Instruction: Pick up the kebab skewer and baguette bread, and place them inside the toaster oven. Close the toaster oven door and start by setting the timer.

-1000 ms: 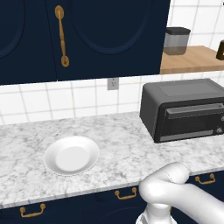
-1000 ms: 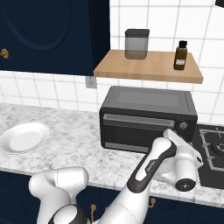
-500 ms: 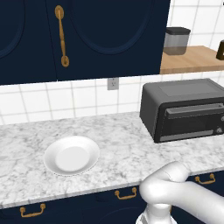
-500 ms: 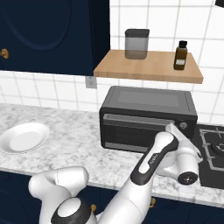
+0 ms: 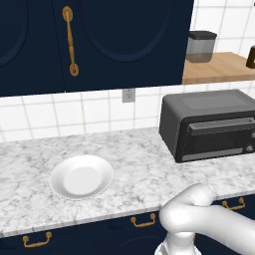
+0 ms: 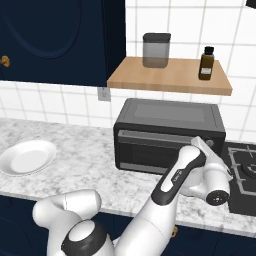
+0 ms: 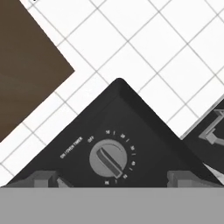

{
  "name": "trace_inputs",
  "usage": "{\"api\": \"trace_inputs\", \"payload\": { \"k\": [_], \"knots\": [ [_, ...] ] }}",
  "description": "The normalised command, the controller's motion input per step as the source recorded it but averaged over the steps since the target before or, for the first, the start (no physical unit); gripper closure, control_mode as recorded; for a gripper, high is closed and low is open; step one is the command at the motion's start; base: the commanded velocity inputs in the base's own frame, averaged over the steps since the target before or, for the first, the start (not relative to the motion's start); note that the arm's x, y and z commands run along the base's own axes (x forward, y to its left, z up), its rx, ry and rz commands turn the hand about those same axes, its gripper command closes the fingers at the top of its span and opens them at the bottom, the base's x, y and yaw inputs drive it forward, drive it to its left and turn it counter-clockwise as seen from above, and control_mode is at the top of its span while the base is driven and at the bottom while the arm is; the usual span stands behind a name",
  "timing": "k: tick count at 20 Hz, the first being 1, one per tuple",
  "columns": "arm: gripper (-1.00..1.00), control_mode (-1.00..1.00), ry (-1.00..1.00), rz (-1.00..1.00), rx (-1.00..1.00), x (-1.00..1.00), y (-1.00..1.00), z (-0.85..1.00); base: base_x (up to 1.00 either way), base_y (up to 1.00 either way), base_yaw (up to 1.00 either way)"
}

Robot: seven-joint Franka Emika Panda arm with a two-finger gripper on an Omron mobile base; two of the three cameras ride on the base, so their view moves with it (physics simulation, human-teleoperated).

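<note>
White tiles behind—toaster oven timer knob sits between the spread tool tips.

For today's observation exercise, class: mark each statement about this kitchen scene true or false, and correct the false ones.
1. The toaster oven door is shut. True.
2. The white plate holds a baguette. False: nothing lies on it.
3. A timer knob sits ahead of the gripper in the hand view. True.
4. The wooden shelf carries three jars. False: it carries a grey canister and a small brown bottle.
5. The toaster oven stands left of the plate in the left base view. False: it stands to the right.
</note>
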Motion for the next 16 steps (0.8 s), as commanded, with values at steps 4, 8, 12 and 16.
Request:
{"api": "trace_inputs", "payload": {
  "k": [4,8,12,16],
  "knots": [
    [-1.00,-1.00,0.00,0.00,0.00,0.14,0.00,0.00,0.00,0.00,0.00],
    [-1.00,-1.00,0.00,0.00,0.00,0.19,0.00,0.01,0.00,0.00,0.00],
    [-1.00,-1.00,0.04,0.00,0.00,0.19,0.00,0.10,0.00,0.00,0.00],
    [-1.00,-1.00,0.02,0.00,0.00,0.09,0.00,0.09,0.00,0.00,0.00]
  ]
}}
